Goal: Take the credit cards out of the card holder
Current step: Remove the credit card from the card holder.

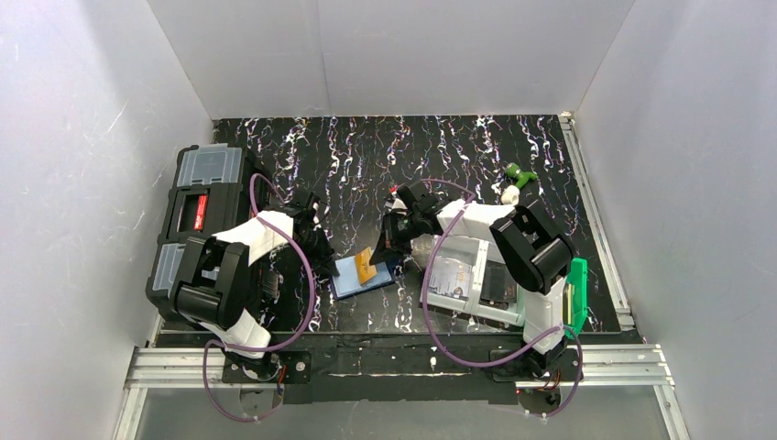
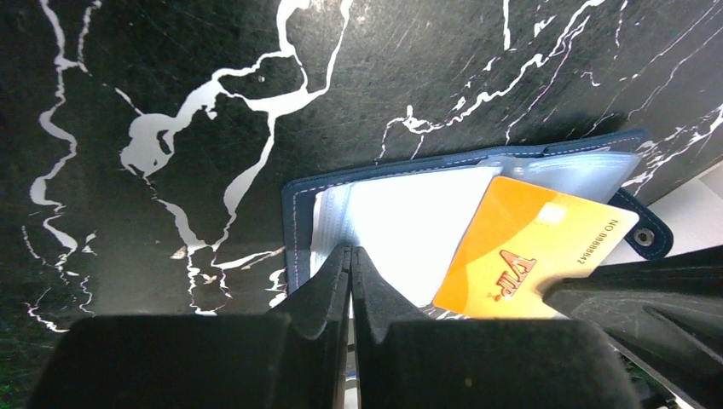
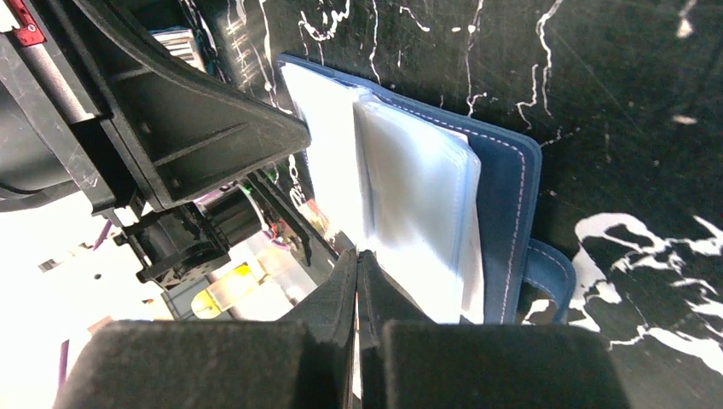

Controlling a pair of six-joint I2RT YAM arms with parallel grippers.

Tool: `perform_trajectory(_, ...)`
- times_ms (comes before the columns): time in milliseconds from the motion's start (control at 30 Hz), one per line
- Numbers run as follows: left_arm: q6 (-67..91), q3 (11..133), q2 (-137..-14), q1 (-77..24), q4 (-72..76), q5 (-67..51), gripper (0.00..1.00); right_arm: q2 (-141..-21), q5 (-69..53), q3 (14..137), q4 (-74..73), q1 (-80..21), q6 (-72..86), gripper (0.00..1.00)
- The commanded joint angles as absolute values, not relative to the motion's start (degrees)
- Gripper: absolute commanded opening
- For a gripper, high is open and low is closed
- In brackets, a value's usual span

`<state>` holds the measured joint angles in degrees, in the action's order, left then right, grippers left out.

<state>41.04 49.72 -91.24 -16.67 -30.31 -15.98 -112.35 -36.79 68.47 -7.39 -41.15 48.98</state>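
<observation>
The navy card holder lies open on the black marbled table, its pale sleeves facing up. A gold-tan credit card is fully out of the sleeve at a slant, also seen from above as the credit card. My right gripper is shut on the card's outer edge, and a thin orange sliver shows between its pads. My left gripper is shut, its tips on the sleeve by the holder's stitched left edge. In the right wrist view the card holder shows its snap tab.
A black toolbox with clear lid compartments stands at the far left. A white tray holding flat items lies under the right arm. A small green and white object lies at the back right. White walls enclose the table.
</observation>
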Motion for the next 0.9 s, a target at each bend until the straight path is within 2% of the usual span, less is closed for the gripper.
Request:
perform_trajectory(0, 38.93, 50.22, -89.61, -17.00, -35.71, -10.02, 0.00, -108.40, -34.73, 70.29, -11.25, -40.79, 46.49, 0.01)
perform_trajectory(167, 38.57, 52.34, -86.87, -17.30, -37.19, -10.92, 0.00, -105.94, -34.24, 70.51, -12.68, -40.71, 45.96, 0.01)
perform_trajectory(400, 38.14, 56.61, -83.14, -18.21, -40.22, -11.37, 0.14, -102.08, -33.21, 71.24, -15.26, -40.69, 45.36, 0.01)
perform_trajectory(733, 36.30, 60.28, -79.26, -18.80, -41.36, -14.57, 0.52, -92.49, -26.32, 68.73, -21.95, -39.19, 44.32, 0.01)
perform_trajectory(867, 34.21, 61.58, -78.27, -19.64, -41.40, -16.78, 0.68, -84.36, -17.60, 66.13, -29.08, -36.70, 43.43, 0.01)
